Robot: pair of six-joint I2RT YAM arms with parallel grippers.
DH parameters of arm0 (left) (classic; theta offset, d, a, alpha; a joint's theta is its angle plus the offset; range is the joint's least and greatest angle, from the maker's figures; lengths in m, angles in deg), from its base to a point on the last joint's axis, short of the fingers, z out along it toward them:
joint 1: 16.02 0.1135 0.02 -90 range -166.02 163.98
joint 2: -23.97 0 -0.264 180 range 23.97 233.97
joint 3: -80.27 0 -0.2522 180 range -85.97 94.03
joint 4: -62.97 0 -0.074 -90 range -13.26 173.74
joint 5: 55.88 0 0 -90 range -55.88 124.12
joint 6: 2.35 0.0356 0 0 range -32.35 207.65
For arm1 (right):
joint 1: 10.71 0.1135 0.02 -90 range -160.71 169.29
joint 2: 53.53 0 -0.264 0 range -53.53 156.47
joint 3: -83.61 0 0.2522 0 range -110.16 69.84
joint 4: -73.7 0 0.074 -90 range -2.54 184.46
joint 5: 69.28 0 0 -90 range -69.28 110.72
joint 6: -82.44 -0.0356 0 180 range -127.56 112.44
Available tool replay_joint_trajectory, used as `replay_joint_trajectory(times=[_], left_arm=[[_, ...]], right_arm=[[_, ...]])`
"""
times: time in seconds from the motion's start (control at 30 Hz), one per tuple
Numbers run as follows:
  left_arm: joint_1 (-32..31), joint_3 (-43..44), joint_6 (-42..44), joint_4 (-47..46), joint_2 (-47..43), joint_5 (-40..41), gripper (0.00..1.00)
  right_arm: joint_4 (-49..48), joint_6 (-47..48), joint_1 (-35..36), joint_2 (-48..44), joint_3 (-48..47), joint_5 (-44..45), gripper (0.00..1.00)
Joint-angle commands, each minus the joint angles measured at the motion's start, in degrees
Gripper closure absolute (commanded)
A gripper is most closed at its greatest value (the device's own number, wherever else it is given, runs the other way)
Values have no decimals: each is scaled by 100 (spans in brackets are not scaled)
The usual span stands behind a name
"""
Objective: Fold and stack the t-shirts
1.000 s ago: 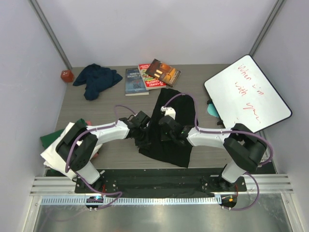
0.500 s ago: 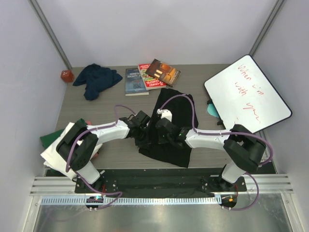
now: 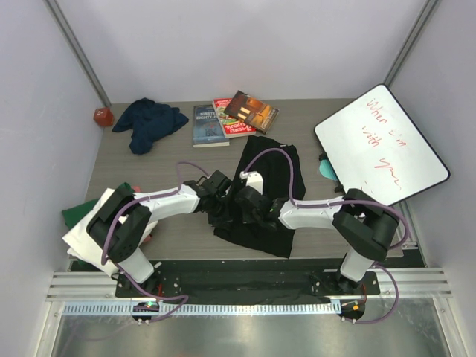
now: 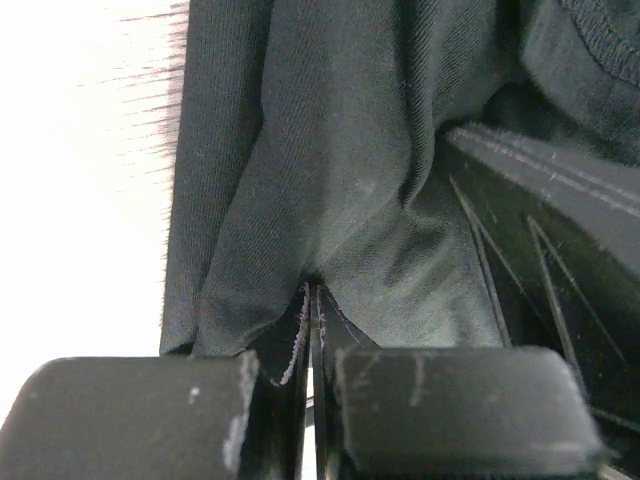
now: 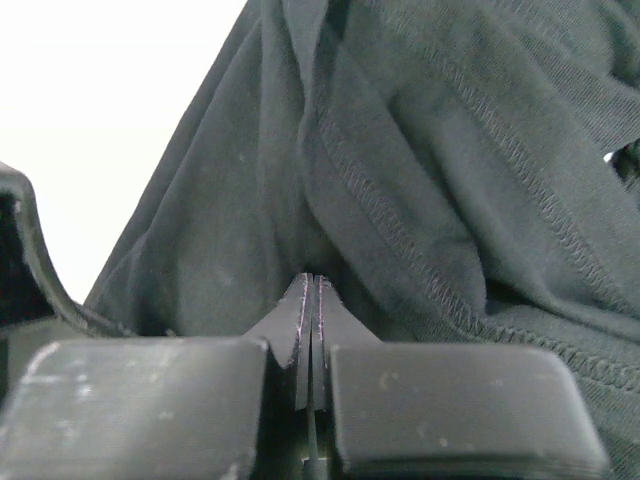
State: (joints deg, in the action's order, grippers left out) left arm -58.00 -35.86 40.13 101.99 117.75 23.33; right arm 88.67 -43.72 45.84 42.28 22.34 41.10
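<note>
A black t-shirt (image 3: 271,167) lies crumpled in the middle of the table, and both grippers meet over its left part. My left gripper (image 3: 222,210) is shut, with dark cloth (image 4: 330,170) gathered into a pinch at its tips (image 4: 312,288). My right gripper (image 3: 242,207) is close beside it, also shut, and folds and a stitched hem of the same shirt (image 5: 420,170) run into its tips (image 5: 310,280). A navy t-shirt (image 3: 149,123) lies bunched at the back left. Folded white (image 3: 89,238) and green (image 3: 73,213) t-shirts sit at the near left edge.
Three books (image 3: 234,115) lie at the back centre. A whiteboard with red writing (image 3: 379,145) leans at the right, with a teal thing (image 3: 325,168) peeking from under it. A red object (image 3: 103,117) sits in the back left corner.
My right gripper has barely moved on the black t-shirt, still close to the left gripper. The left arm has stayed put.
</note>
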Motion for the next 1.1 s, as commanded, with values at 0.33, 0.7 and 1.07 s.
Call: replay_joint_trajectory(times=[0.33,0.7,1.07], left_arm=[[93,-212,279,50,361,692,100],[102,-177,279,58,396,631,100],[102,-150,297,67,431,578,100]], right_arm=[[-86,232,-259,798,-707,1214,99],[-25,312,-874,685,-839,1205,99],[81,601,-1357,720,-1146,898,99]])
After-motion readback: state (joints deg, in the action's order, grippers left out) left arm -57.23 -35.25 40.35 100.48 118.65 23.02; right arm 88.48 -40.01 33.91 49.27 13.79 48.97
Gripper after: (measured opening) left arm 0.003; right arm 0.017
